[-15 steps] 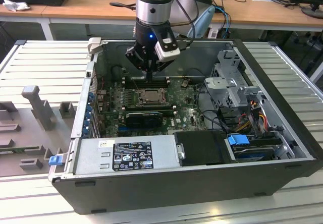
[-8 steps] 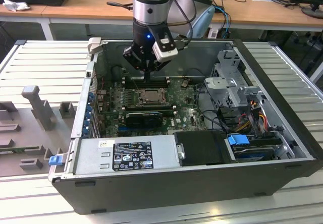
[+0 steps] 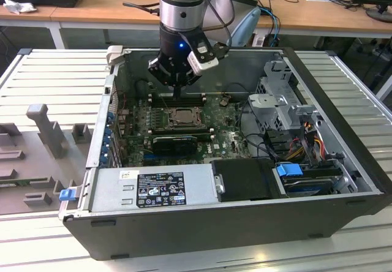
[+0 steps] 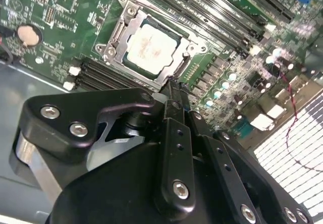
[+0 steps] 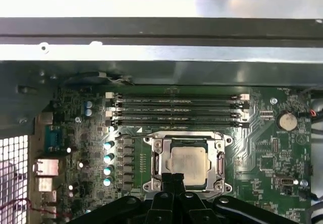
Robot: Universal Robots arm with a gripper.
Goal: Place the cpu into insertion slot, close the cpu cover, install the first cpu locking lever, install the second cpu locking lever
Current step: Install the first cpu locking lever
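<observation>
The pincer (image 4: 172,85) is hanging low inside the open computer case (image 3: 343,180), its two black fingers drawn together into one narrow tip with nothing between them, and that tip is hovering above the area of the insertion slot (image 5: 187,163), which has memory slots (image 5: 176,110) on both sides. The cpu (image 4: 150,46) is already lying in the socket, and the cpu cover (image 4: 132,22) appears to be lying flat around it, so the step in hand is probably one of the locking levers; which of the two, I cannot tell. To do it well, the tip should be bearing on the thin lever alone, not on the frame or the chip's top, and the push should be following the lever's arc so that it is tucking under its catch instead of skating off onto the green motherboard (image 5: 272,148) and its small capacitors (image 5: 107,158). Slipping is the chief risk, as the contact will be narrow and the metal is smooth. The chip is showing as a small flat square with a pale silvery-grey lid, faintly marked, framed by the shiny cover plate with screws at its corners, in both wrist views; in the exterior view it is sitting directly under the arm.
</observation>
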